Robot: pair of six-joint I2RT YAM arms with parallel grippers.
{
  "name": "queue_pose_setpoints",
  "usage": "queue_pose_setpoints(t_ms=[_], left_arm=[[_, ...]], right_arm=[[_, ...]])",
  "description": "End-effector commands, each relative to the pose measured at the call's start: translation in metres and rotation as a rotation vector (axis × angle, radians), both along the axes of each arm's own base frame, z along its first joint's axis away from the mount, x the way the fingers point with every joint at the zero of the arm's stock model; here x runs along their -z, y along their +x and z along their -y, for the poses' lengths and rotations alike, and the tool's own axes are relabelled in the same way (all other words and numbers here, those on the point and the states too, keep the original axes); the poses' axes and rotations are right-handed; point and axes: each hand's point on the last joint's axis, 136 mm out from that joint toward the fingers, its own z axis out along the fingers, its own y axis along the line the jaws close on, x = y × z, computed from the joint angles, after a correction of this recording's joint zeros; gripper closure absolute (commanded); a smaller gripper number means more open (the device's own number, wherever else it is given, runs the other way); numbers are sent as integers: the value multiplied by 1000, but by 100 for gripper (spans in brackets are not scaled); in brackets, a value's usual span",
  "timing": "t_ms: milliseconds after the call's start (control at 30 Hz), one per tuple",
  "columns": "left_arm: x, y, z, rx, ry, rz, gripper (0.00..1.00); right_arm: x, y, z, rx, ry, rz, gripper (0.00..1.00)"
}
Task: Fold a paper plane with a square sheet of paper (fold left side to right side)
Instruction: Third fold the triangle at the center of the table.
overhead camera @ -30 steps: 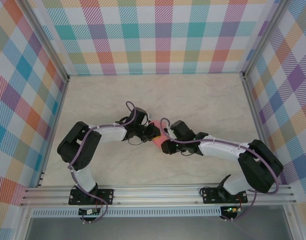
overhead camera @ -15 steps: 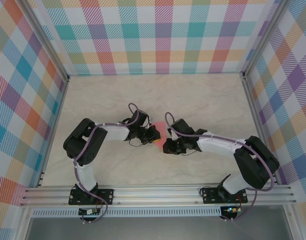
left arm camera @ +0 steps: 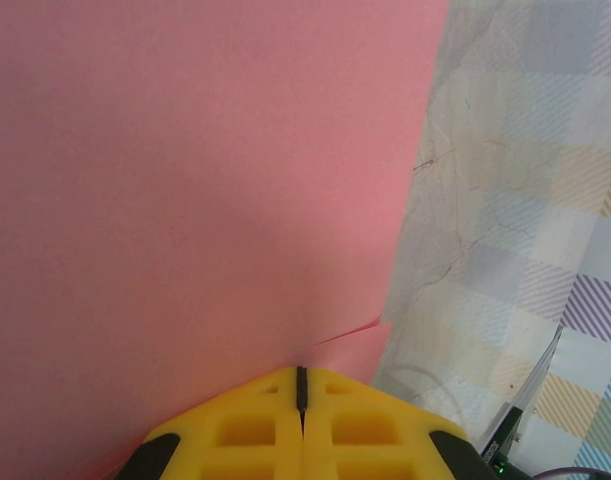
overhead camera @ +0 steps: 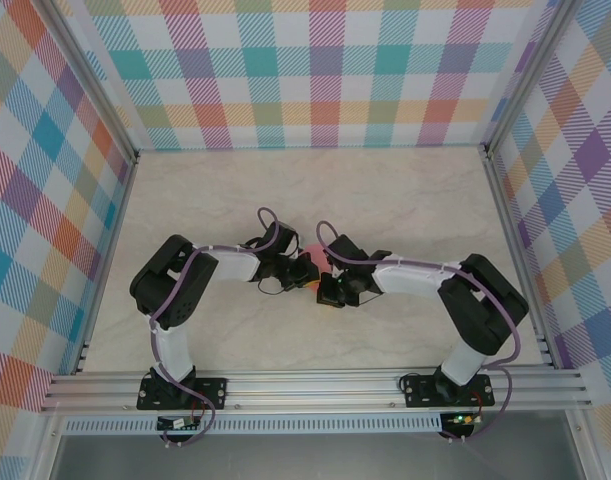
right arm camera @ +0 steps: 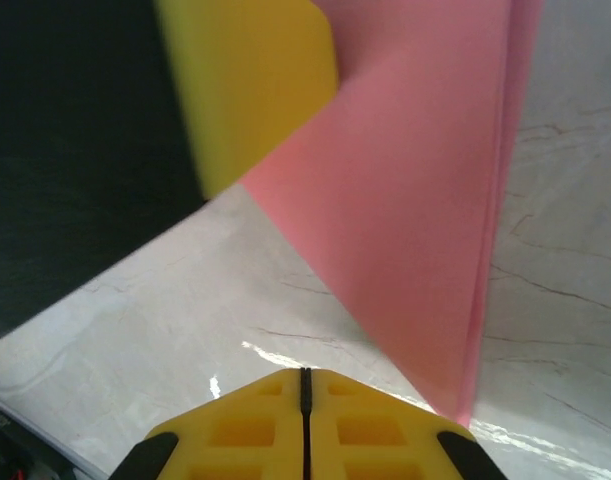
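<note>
The square sheet of paper [left arm camera: 185, 180], salmon pink, lies folded on the marble table. From above just a sliver of the paper [overhead camera: 313, 250] shows between the two wrists. My left gripper [left arm camera: 301, 372] is shut with its yellow tips against the paper, where a flap edge runs up to them; I cannot tell whether a layer is pinched. In the right wrist view the paper [right arm camera: 415, 220] narrows to a point with doubled layers along its right edge, and a left finger [right arm camera: 255, 90] sits over its far end. My right gripper [right arm camera: 305, 372] is shut on nothing, just left of that point.
Both grippers, left [overhead camera: 309, 268] and right [overhead camera: 327, 292], meet at the middle of the marble table [overhead camera: 405, 200]. Checked walls [overhead camera: 325, 70] enclose it at the back and both sides. An aluminium rail [overhead camera: 315, 385] runs along the near edge.
Both grippers have closed. The right arm has drawn in leftward, its wrist now closer to the left wrist. Less of the pink paper shows from above.
</note>
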Motion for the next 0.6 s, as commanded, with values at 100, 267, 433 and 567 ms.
queue_pose_setpoints(t_ms=[100, 267, 433, 567], left_arm=[[20, -9, -10, 3, 72, -18, 96], [21, -9, -11, 1, 76, -19, 96], [24, -8, -13, -2, 83, -20, 97], [24, -8, -15, -6, 87, -20, 97]], right_arm=[[11, 3, 6, 67, -86, -46, 94], [15, 0, 18, 82, -149, -62, 94], [24, -13, 36, 84, -223, -102, 95], [29, -23, 48, 91, -261, -123, 96]])
